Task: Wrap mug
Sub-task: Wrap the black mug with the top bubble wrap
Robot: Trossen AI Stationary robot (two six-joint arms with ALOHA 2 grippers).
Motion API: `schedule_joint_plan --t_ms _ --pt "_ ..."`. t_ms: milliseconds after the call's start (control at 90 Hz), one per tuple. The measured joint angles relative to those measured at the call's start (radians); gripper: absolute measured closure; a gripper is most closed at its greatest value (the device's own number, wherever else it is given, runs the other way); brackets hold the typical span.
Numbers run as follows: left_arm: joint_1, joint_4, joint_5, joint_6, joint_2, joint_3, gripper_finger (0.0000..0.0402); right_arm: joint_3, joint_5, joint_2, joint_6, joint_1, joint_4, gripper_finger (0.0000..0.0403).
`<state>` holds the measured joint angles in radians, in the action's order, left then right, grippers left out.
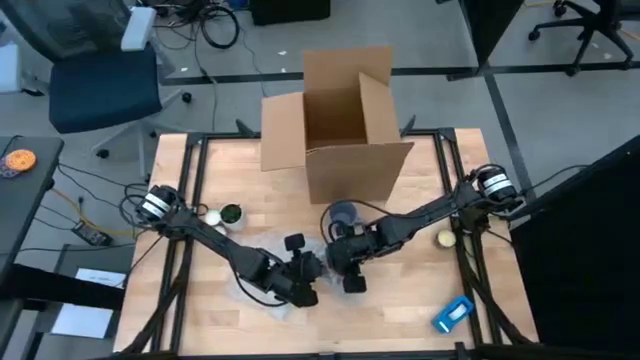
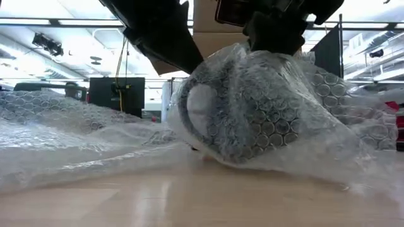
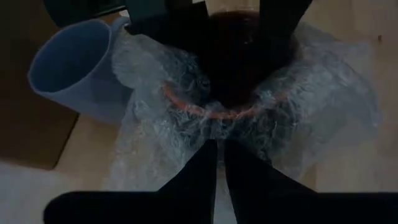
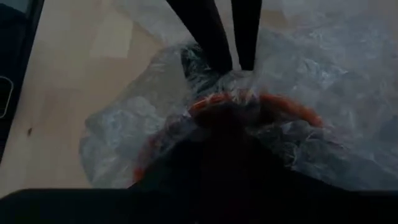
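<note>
**Mug swaddled at mid-table**

The mug (image 2: pixel 252 107) lies tilted in bubble wrap (image 2: pixel 76 135) near the tabletop's (image 1: pixel 400 310) front-centre. The left gripper (image 3: pixel 219 163) pinches wrap; the right gripper (image 1: pixel 345 262) seems clamped on it. A cardboard box (image 1: pixel 340 120) blocks the back edge.

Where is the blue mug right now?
In the high view the blue mug stands near the table's middle, just in front of the cardboard box, behind the right gripper.

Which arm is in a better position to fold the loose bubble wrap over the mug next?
Probably the left. Its gripper is shut on the bubble wrap at the mug, while the right gripper is planted on the mug itself.
</note>
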<state>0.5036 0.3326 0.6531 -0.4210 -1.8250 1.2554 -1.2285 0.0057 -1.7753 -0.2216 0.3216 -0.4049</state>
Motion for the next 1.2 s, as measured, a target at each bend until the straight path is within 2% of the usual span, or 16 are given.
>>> schedule_joint_plan --t_ms 167,389,567,667,800,933,1056,1200 --pt "0.0 0.02 0.0 0.038 0.002 0.038 0.0387 -0.05 0.01 0.048 -0.006 0.026 -0.119 0.0305" --pt "0.0 0.156 0.012 0.046 0.003 0.083 0.0387 -0.117 0.065 0.163 -0.046 0.078 -0.28 0.0305" --pt "0.004 0.396 -0.008 -0.128 0.003 0.118 0.0387 -0.118 0.151 0.234 -0.171 0.128 -0.457 0.0305" --pt "0.034 0.431 -0.02 -0.187 0.003 0.122 0.0387 -0.097 0.191 0.239 -0.272 0.161 -0.529 0.0305" --pt "0.084 0.42 -0.013 -0.254 0.004 0.122 0.0387 0.011 0.194 0.239 -0.384 0.194 -0.487 0.0305" --pt "0.131 0.352 0.025 -0.322 0.004 0.093 0.0387 0.135 0.274 0.239 -0.494 0.207 -0.474 0.0305" --pt "0.174 0.174 0.089 -0.351 0.004 0.019 0.0387 0.205 0.289 0.238 -0.564 0.209 -0.475 0.0305" --pt "0.184 -0.086 0.097 -0.302 0.0 -0.097 0.0387 0.23 0.304 0.238 -0.567 0.208 -0.47 0.0305"
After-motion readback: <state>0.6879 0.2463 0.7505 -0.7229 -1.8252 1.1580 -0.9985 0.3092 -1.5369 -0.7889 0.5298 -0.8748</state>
